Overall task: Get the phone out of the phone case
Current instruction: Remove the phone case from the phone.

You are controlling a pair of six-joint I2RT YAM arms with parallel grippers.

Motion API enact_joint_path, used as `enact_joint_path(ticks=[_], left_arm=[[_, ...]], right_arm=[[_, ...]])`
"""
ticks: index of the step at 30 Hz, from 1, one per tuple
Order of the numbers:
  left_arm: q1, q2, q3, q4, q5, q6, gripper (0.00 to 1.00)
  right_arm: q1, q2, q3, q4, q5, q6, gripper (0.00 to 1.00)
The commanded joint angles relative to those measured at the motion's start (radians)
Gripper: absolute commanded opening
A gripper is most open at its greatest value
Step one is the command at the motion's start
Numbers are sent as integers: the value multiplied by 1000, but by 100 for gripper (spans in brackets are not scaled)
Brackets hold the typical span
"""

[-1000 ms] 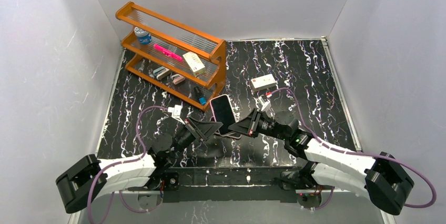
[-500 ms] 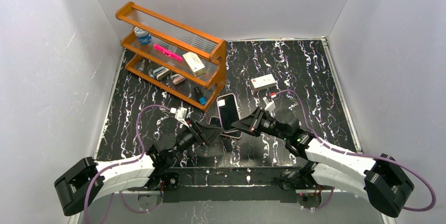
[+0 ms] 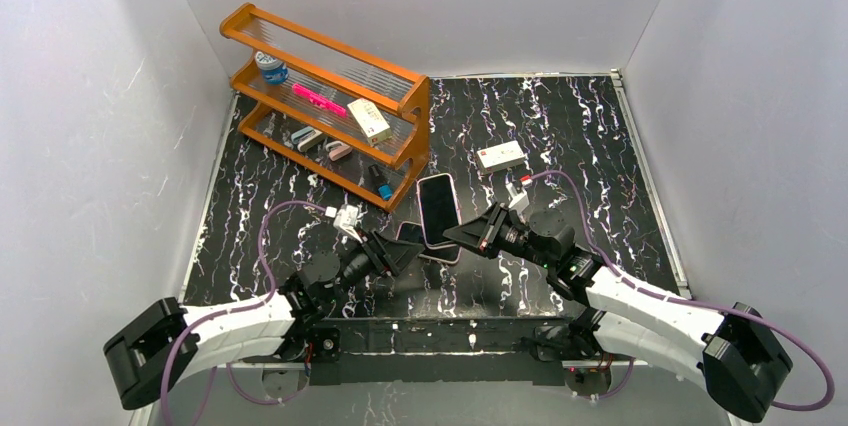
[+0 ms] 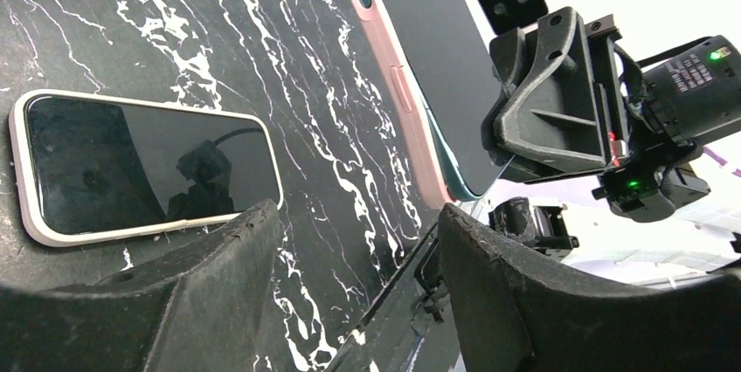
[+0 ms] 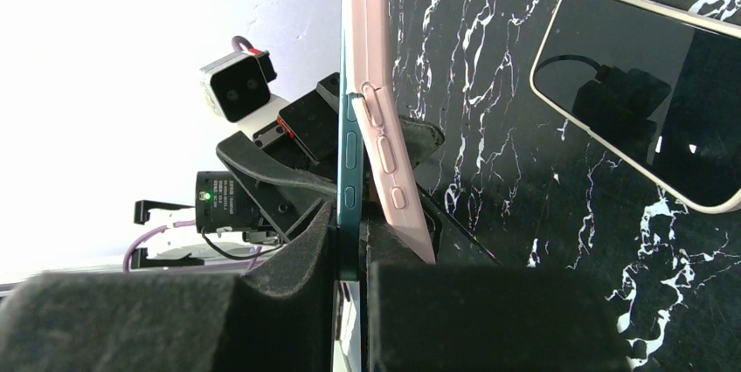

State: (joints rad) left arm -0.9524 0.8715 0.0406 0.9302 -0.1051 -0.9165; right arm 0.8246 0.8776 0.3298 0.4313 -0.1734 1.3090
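From above, the right gripper (image 3: 466,235) is clamped on the lower end of the phone (image 3: 437,204). The phone stands tilted off the table (image 3: 580,136), its long axis aimed at the orange shelf (image 3: 330,96).

In the left wrist view, the left gripper (image 4: 354,223) has its fingers spread wide apart, with a second phone (image 4: 140,167) lying flat beside them.

In the right wrist view, the phone is edge-on and vertical, and the pink phone case (image 5: 374,40) splays away near the grip.
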Motion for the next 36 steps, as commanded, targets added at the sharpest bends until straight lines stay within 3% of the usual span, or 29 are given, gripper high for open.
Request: enact_joint_path(ticks=[1, 11, 26, 36], left_arm=[[-5, 19, 40, -7, 12, 14, 65], [-5, 57, 75, 2, 67, 10, 68], [-5, 81, 67, 16, -2, -70, 66], [-5, 171, 95, 184, -16, -199, 66]], right_arm=[[-4, -22, 26, 94, 12, 3, 1], [-4, -11, 25, 119, -1, 6, 1], [-4, -11, 29, 145, -38, 3, 1], [-4, 4, 34, 167, -105, 1, 1]])
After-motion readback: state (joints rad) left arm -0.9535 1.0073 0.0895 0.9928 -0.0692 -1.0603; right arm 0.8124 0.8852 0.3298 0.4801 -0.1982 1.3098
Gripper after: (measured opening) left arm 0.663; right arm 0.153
